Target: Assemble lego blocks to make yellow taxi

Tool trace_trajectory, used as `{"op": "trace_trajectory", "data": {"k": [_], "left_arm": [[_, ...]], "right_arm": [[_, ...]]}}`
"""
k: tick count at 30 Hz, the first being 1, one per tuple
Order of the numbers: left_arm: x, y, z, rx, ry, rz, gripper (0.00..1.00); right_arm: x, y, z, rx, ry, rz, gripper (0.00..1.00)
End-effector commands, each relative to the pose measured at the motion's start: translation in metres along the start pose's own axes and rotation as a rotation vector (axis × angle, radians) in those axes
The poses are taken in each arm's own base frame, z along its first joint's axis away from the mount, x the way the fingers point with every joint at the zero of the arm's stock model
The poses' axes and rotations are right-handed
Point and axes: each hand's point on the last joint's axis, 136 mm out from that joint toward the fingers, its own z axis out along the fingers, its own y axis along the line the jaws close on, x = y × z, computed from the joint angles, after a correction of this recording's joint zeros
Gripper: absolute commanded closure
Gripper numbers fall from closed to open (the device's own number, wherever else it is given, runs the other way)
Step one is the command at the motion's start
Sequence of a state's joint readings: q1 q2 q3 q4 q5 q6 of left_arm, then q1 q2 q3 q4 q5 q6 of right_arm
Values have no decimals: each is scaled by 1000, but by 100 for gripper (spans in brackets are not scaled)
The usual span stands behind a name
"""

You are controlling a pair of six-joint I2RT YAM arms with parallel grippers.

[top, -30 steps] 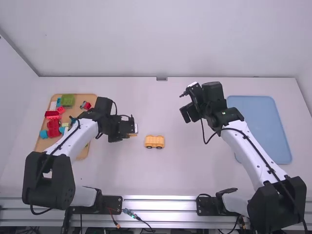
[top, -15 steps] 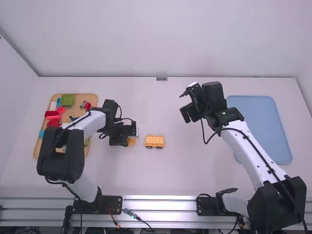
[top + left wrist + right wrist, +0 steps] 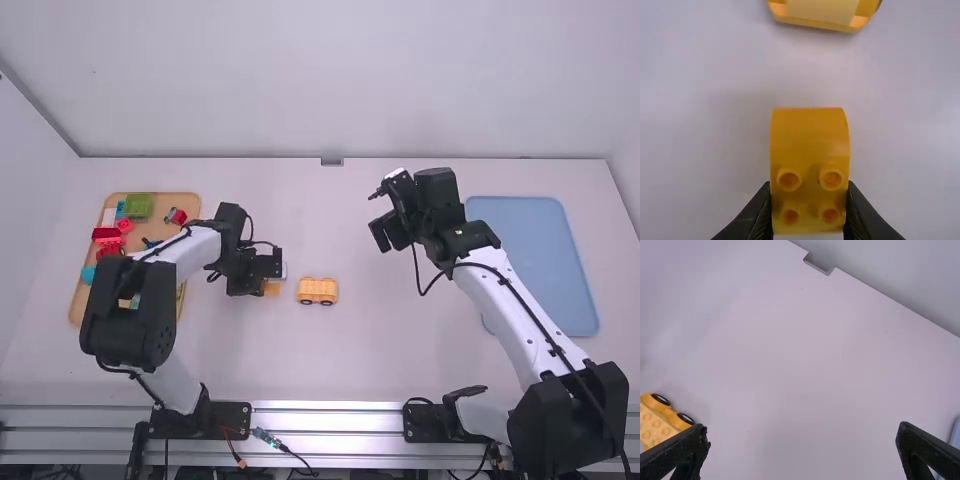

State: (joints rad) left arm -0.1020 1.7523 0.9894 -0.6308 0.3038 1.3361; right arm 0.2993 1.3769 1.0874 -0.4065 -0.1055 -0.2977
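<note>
High view: L grip (image 3: 268, 287) is L of ctr, a bit below mid-height, fingers pinched on the yellow block (image 3: 810, 132). Per L wrist view, block sits btwn both fingertips, 4 studs at the gripped end, smooth curved part at the other. Can't tell if block touches the table (image 3: 350, 365).

Wheeled base (image 3: 317, 291), also yellow, is on the table just below frame ctr, R of the block, near it but apart. R wrist view gives its studded top & 2 dark wheels on one side.

R grip (image 3: 384, 233) is R of ctr, approx mid-height, fingers wide apart.

Wooden tray (image 3: 187, 203) at L side of frame, partly behind L arm, w/ red blocks (image 3: 106, 235), a green block (image 3: 139, 205) near its top & a blue block (image 3: 88, 275) at its L edge. Blue mat (image 3: 535, 260) lies at R side, partly behind R arm.
</note>
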Motion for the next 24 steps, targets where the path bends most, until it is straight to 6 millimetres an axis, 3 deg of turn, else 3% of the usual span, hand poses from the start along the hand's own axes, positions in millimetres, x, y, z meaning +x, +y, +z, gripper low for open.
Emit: {"op": "trace_trajectory", "data": {"k": [1, 7, 13, 19, 22, 24], "left_arm": [[-4, -10, 6, 29, 9, 34, 96], [-12, -10, 9, 22, 4, 67, 96], [5, -1, 23, -10, 79, -32, 98], [6, -4, 26, 9, 85, -41, 98], [10, -7, 24, 23, 108, -44, 95], [11, -8, 24, 23, 112, -45, 86]], "right_arm": [[-5, 0, -2, 0, -12, 0, 1], [-5, 0, -2, 1, -11, -1, 2], [-4, 0, -2, 2, -7, 0, 1], [-4, 0, -2, 0, -8, 0, 1], [-4, 0, -2, -1, -8, 0, 1], [-4, 0, -2, 0, -9, -1, 1]]}}
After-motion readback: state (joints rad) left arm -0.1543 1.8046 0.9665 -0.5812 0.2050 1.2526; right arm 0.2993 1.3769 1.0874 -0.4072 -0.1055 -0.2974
